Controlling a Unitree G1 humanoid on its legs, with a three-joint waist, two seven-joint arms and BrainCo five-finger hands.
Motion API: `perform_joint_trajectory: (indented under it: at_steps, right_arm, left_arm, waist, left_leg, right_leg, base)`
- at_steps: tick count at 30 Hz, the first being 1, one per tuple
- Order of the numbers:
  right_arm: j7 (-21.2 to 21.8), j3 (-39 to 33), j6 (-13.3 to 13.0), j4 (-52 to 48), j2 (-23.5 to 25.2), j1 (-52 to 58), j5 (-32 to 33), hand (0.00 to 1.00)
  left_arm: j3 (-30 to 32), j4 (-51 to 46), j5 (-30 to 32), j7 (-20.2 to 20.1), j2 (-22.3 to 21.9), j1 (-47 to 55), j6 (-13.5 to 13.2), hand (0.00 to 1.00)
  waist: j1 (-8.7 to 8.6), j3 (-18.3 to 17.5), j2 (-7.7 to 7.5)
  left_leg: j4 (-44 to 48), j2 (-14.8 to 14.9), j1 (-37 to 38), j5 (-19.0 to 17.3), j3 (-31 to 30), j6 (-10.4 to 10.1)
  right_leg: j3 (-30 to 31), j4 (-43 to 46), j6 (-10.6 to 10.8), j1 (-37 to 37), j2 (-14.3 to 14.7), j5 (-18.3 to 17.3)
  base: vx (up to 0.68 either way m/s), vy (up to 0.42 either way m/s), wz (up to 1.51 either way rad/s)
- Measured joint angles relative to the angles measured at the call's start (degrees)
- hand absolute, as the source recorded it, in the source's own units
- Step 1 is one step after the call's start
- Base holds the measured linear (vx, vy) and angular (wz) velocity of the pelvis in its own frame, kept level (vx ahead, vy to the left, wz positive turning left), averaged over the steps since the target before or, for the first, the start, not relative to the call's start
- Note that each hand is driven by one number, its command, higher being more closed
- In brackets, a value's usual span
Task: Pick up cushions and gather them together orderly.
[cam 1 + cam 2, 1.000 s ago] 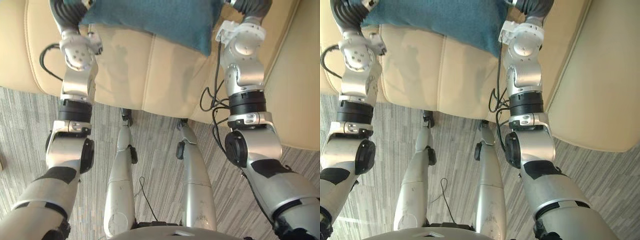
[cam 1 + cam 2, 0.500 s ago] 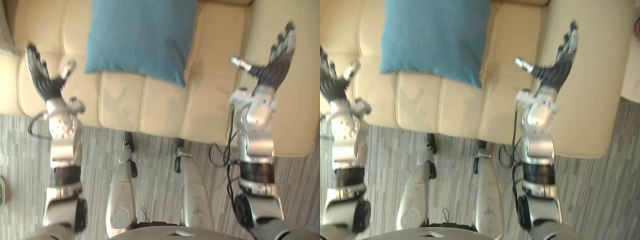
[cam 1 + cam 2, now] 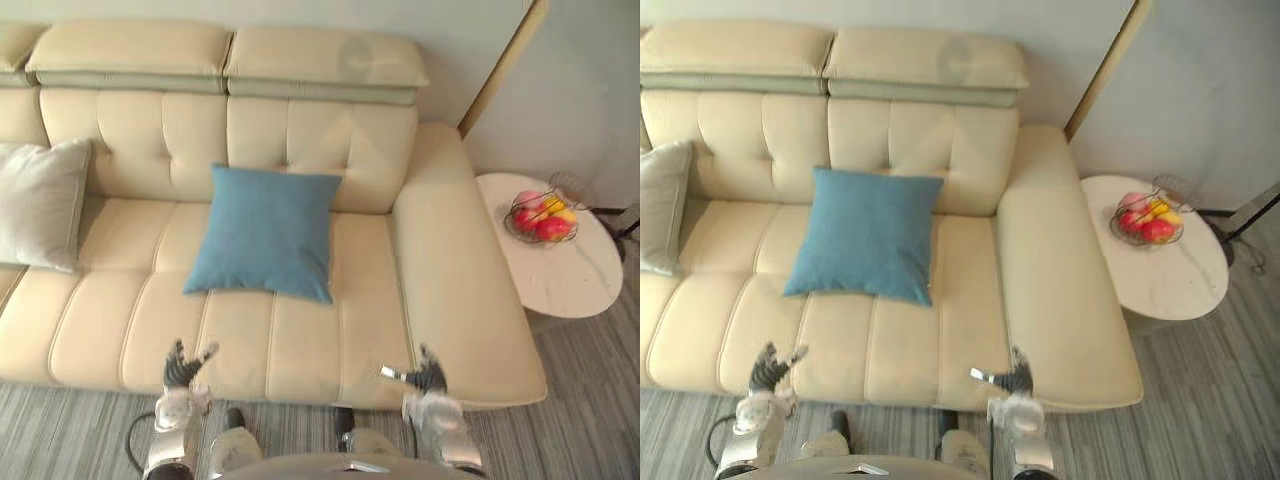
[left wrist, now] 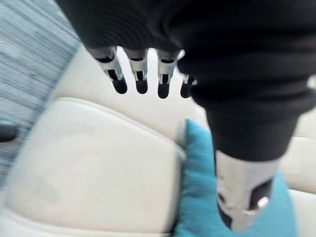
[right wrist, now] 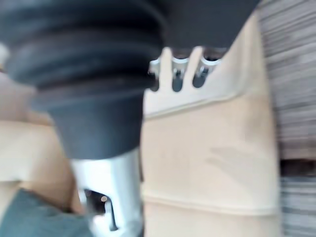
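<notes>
A blue cushion [image 3: 265,232] lies on the middle seat of the cream sofa [image 3: 120,340], tilted against the backrest. A light grey cushion [image 3: 38,203] leans farther left on the sofa. My left hand [image 3: 181,367] hovers open over the seat's front edge, below and left of the blue cushion. My right hand [image 3: 425,372] hovers open over the front edge near the right armrest [image 3: 455,300]. Both hands hold nothing. In the left wrist view the straight fingers [image 4: 139,74] point over the seat, with the blue cushion [image 4: 197,197] beside the thumb.
A round white side table [image 3: 560,265] stands right of the sofa with a wire basket of fruit [image 3: 540,215] on it. Grey striped carpet [image 3: 60,430] runs along the sofa's front. A wall lies behind the sofa.
The camera has pulled far back and up, so much of the sofa and the side table show. Both hands have drawn away from the blue cushion and stay open near the seat's front edge.
</notes>
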Motion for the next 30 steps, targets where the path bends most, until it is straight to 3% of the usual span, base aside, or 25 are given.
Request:
perform_joint_trajectory:
  at_steps: [2,5,9,12,13,14,15,16,19,20,22,23,24,25,27,28,30]
  right_arm:
    - [0.2,-3.6,0.5,7.8,0.1,0.0,-1.2,0.00]
    - [0.2,-6.2,0.8,12.9,-0.2,0.0,-1.2,0.00]
    - [0.2,-6.9,0.9,13.8,-0.2,0.0,-1.2,0.00]
    - [0.2,-5.8,0.9,14.1,0.4,-0.6,-1.2,0.00]
    - [0.2,-5.8,0.9,14.1,0.7,-1.4,-1.2,0.00]
    - [0.2,-5.7,0.9,14.4,0.6,-1.7,-1.3,0.00]
    - [0.1,-5.9,1.0,15.1,-0.2,-2.5,-1.3,0.00]
    - [0.2,-5.3,1.1,15.2,0.5,-3.1,-1.3,0.00]
    - [0.1,-3.5,1.2,17.9,1.3,-3.9,-1.4,0.00]
    - [0.1,-3.5,1.2,18.7,1.4,-3.9,-1.5,0.00]
    - [0.1,-3.0,1.3,19.8,1.5,-5.5,-2.2,0.00]
    - [0.1,-1.6,1.4,19.8,0.6,-6.8,-3.1,0.00]
    - [0.0,-0.6,1.5,19.8,-0.3,-7.9,-3.3,0.00]
    - [-0.1,0.1,1.5,19.8,-0.7,-8.6,-3.5,0.00]
    - [-0.6,2.0,1.4,19.6,-2.8,-11.3,-3.5,0.00]
    - [-0.6,2.2,1.4,19.6,-3.2,-11.3,-3.5,0.00]
    - [-0.8,2.6,1.4,19.5,-3.7,-11.6,-3.5,0.00]
  left_arm:
    - [1.1,7.5,3.0,-0.1,0.0,0.4,0.8,0.00]
    - [2.1,11.5,4.3,-0.3,0.0,1.4,1.0,0.00]
    - [3.2,12.9,5.1,-0.4,0.3,1.6,1.0,0.00]
    - [3.6,12.6,6.0,-0.4,0.4,0.8,0.9,0.00]
    - [4.2,12.5,6.0,-0.3,0.6,0.6,0.9,0.00]
    - [4.3,12.6,6.1,-0.1,0.1,0.6,1.0,0.00]
    - [4.5,12.6,6.1,0.3,-0.7,0.5,1.0,0.00]
    - [4.8,12.7,6.1,0.8,-0.6,1.1,1.3,0.00]
    - [4.8,12.7,6.0,1.6,1.3,1.2,2.1,0.00]
    - [4.8,12.7,6.0,1.7,1.4,1.4,2.1,0.00]
    - [4.9,12.7,5.9,1.7,1.8,1.4,2.1,0.00]
    - [4.8,13.3,5.9,1.9,1.7,0.7,2.1,0.00]
    - [4.7,13.3,5.4,2.4,0.8,0.2,2.1,0.00]
    - [4.5,13.5,5.3,2.6,0.4,0.2,2.2,0.00]
    - [1.7,14.3,5.3,2.8,-0.1,-0.1,2.2,0.00]
    - [1.0,14.3,5.3,2.8,-0.1,-0.2,2.2,0.00]
    - [-0.3,14.3,5.4,3.0,-0.4,-0.3,2.1,0.00]
  waist:
    - [-0.35,-1.3,-0.13]
    - [-0.27,-1.5,-0.20]
    - [-0.16,-1.4,-0.58]
    - [0.13,-0.1,-1.74]
    - [0.32,0.0,-2.42]
    - [0.84,0.1,-1.35]
    - [1.84,0.3,1.05]
    - [1.48,1.2,1.06]
    - [1.84,0.8,-1.78]
    - [1.93,0.6,-2.06]
    - [2.12,0.2,-2.93]
    - [2.82,-0.1,-2.72]
    - [3.49,0.3,-0.92]
    - [3.63,0.3,-0.13]
    - [3.44,1.2,3.04]
    - [3.42,1.7,3.87]
    - [3.23,2.2,5.00]
  left_leg:
    - [-2.3,-0.9,2.4,0.4,0.6,0.0]
    - [-3.8,-1.6,5.1,0.6,1.6,-0.1]
    - [-3.9,-2.4,7.5,0.2,3.3,-0.2]
    - [0.5,-2.2,6.5,-2.1,4.9,0.5]
    - [3.8,-2.4,4.8,-3.9,4.8,1.9]
    - [4.3,-2.2,4.0,-4.9,3.2,2.8]
    - [3.4,-0.4,3.9,-4.4,3.5,3.9]
    - [4.5,0.2,3.2,-3.9,4.3,4.4]
    - [5.8,0.0,1.7,-2.7,2.5,3.8]
    - [5.8,0.0,1.2,-2.2,2.2,3.8]
    - [5.9,-1.2,-0.3,-0.2,1.6,3.8]
    - [6.6,-1.0,-3.1,2.4,1.3,3.7]
    - [6.4,0.1,-4.5,4.3,1.3,4.2]
    - [5.7,0.6,-5.2,5.3,1.3,4.2]
    - [1.6,2.2,-6.9,8.2,1.2,2.1]
    - [0.8,2.5,-6.9,8.9,1.2,1.7]
    - [-4.5,3.1,-5.3,15.5,1.3,1.5]
  right_leg:
    - [0.7,-2.6,0.3,2.1,-0.5,1.2]
    - [2.1,-3.7,0.5,3.8,-0.8,1.9]
    - [4.3,-3.2,0.6,4.6,-1.2,2.3]
    - [5.7,-2.2,-0.1,4.0,-1.4,2.2]
    - [5.6,-2.6,-3.1,3.3,-1.6,1.8]
    - [1.4,-3.1,-9.7,3.2,-1.8,-1.1]
    - [-3.9,0.9,-11.0,2.2,-2.1,-4.1]
    - [-7.9,14.1,-7.1,-0.9,-4.0,-6.1]
    - [-11.0,36.2,-1.9,1.1,-6.9,-11.2]
    - [-11.0,37.5,-1.4,2.4,-7.3,-11.2]
    - [-10.6,34.9,-0.1,5.6,-8.8,-9.5]
    - [-10.9,26.2,1.3,7.9,-6.6,-12.6]
    - [-11.3,20.1,1.2,9.4,-5.0,-12.7]
    - [-11.6,16.8,1.2,10.1,-4.2,-12.7]
    - [-12.2,6.0,1.1,12.4,-1.3,-12.7]
    - [-12.3,4.9,1.0,12.7,-0.8,-12.6]
    - [-12.5,4.6,-0.5,11.8,0.3,-11.6]
  base:
    - [0.01,0.026,-0.17]
    - [0.00,0.033,-0.22]
    - [-0.05,0.039,-0.24]
    - [-0.12,0.050,-0.27]
    - [-0.16,0.069,-0.35]
    - [-0.19,0.097,-0.69]
    - [-0.17,0.077,-0.64]
    - [-0.16,0.034,-0.41]
    - [-0.11,-0.060,0.23]
    - [-0.07,-0.122,0.23]
    - [-0.07,-0.153,0.12]
    - [-0.15,-0.178,-0.15]
    - [-0.20,-0.178,-0.24]
    - [-0.28,-0.214,-0.28]
    - [-0.26,-0.180,-0.12]
    - [-0.32,-0.142,-0.02]
    - [-0.31,-0.127,-0.01]
